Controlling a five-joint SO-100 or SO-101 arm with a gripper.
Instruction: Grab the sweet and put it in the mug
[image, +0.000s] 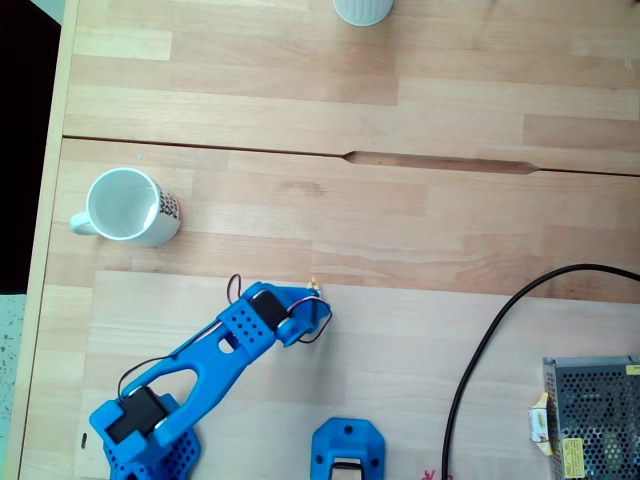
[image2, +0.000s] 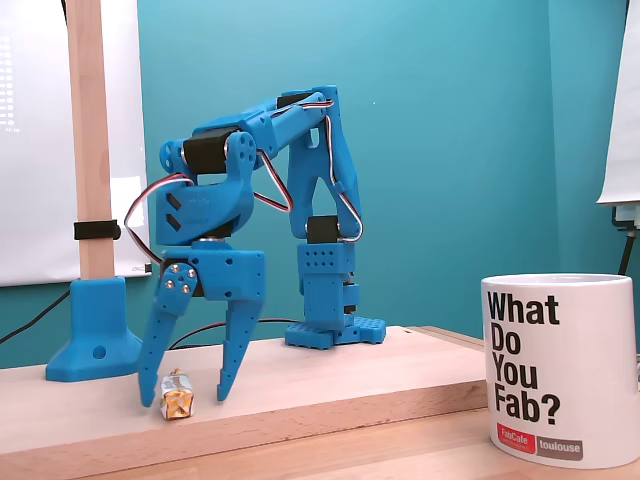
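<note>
Nearest your side camera stands the mug (image2: 563, 370), well apart from the blue gripper (image2: 185, 400). You can see its fingers (image2: 160, 345) spread, tips down on the wooden table (image2: 330, 385), with the sweet (image2: 176, 394) lying between them, ungrasped.

1. Mug (image2: 565, 370), right of the fingers (image2: 235, 345) in a fixed view: side printed "What Do You Fab?" in black.
2. Same mug, red label below: "FabCafe"; grey label: "toulouse".
</note>
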